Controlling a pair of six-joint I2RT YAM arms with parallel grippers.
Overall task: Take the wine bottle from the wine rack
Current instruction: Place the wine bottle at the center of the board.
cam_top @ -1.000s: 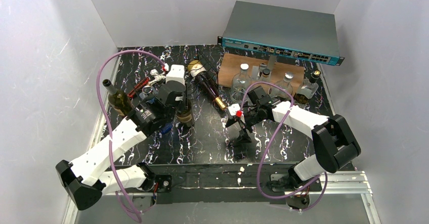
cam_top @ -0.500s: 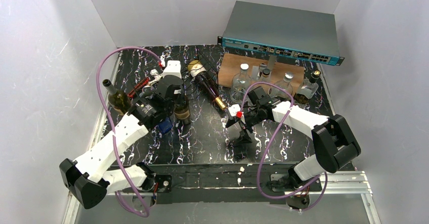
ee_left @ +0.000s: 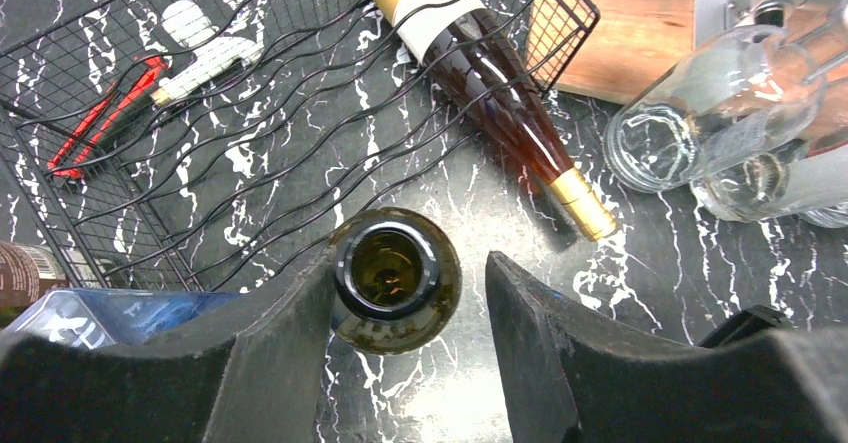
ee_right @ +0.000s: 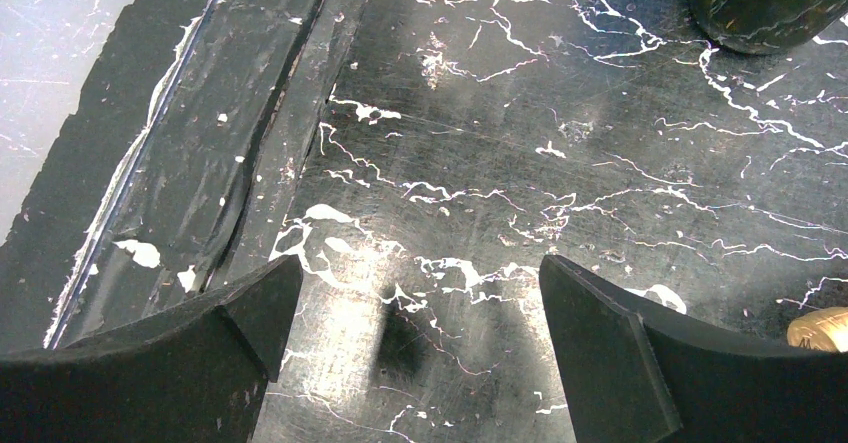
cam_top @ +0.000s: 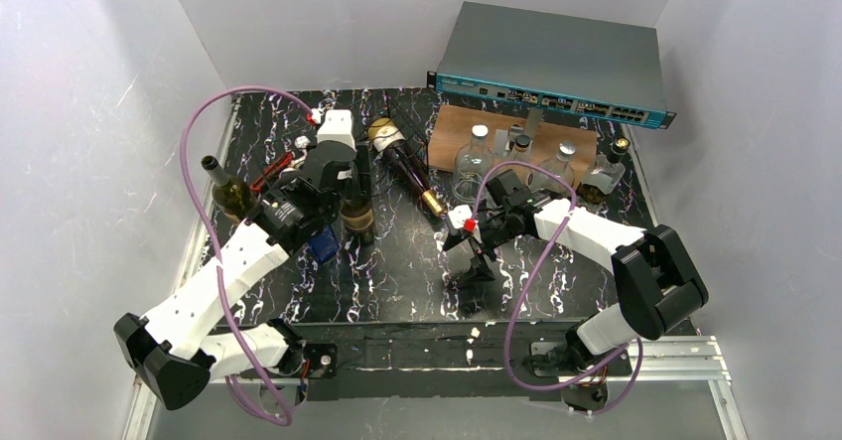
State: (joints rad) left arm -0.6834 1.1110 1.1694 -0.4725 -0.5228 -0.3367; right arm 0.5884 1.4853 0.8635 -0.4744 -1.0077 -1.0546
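Standing upright on the black marbled table point(cam_top: 397, 281), the wine bottle point(ee_left: 395, 278) shows its open mouth to the left wrist camera. It sits just beside the near edge of the wine rack point(ee_left: 200, 173), outside the wire dividers.

The left gripper point(ee_left: 408, 263) straddles the bottle's neck with its jaws partly spread. 1 finger point(ee_left: 290, 333) lies against the lip, while the other is clear of it, with bare table showing in the gap, so nothing is clamped.

A second bottle point(ee_left: 500, 113), dark red with a gold cap, lies on its side across the rack, its neck reaching out over the table. A red-handled tool point(ee_left: 95, 128) lies under the wires at the rack's far left. Beyond the rack, clear glass bottles point(ee_left: 700, 113) stand against a wooden board point(ee_left: 640, 23).

The right gripper point(ee_right: 420, 303) hangs over bare table well apart from the rack, jaws spread wide and holding nothing. In the top view a green bottle point(cam_top: 230, 194) stands at the table's left side.
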